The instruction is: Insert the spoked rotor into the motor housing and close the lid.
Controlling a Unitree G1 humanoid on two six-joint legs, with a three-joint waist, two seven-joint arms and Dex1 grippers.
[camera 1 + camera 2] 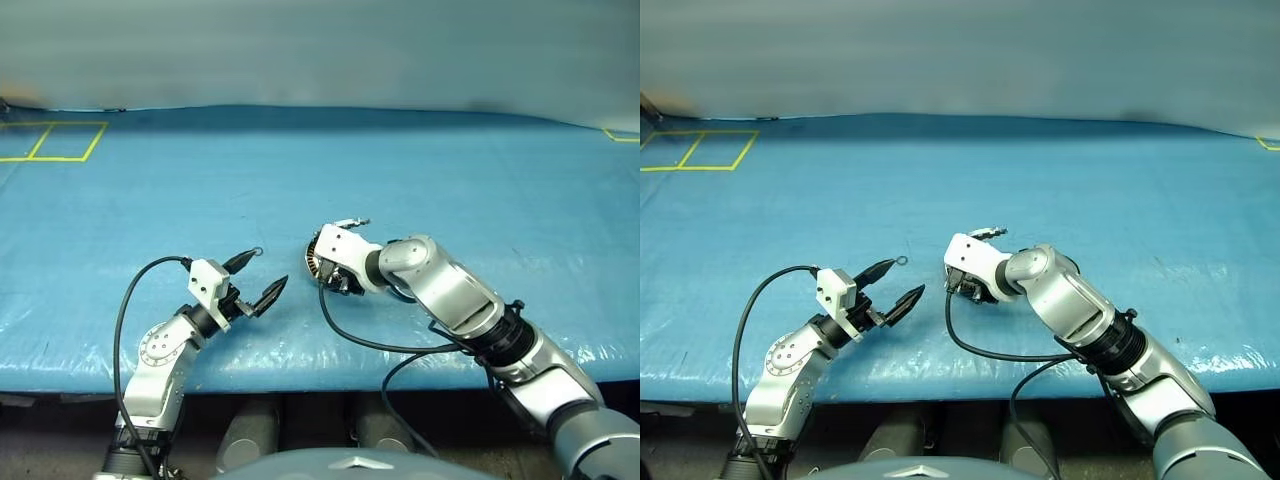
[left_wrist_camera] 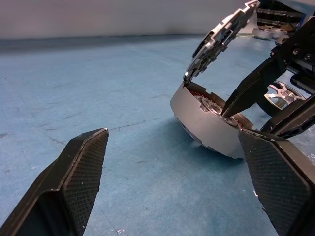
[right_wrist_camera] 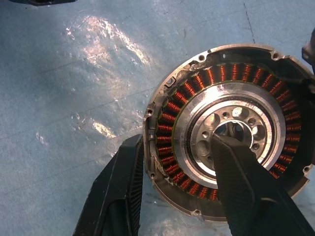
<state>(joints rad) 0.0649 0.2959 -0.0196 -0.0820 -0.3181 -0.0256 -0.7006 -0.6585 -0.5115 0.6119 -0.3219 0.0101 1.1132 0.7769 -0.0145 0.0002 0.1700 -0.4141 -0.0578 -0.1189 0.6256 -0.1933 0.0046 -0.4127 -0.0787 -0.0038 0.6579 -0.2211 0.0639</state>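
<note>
The motor housing [image 3: 231,123] lies tilted on the blue table, its copper windings and silver centre hub showing. Its lid [image 2: 219,37] stands open, hinged up from the far rim. My right gripper [image 3: 177,142] is shut on the housing's wall, with one finger [image 3: 123,191] outside the rim and the other on the hub. The spoked rotor [image 2: 279,93] lies just right of the housing, beside the right gripper. My left gripper [image 1: 270,266] hovers open a short way left of the housing [image 1: 313,262], pointing at it and holding nothing.
The table is covered in a blue sheet [image 1: 450,190]. Yellow tape squares [image 1: 60,140] mark its far left corner. The front edge [image 1: 300,375] runs close under both arms. A black cable [image 1: 360,340] loops off the right wrist.
</note>
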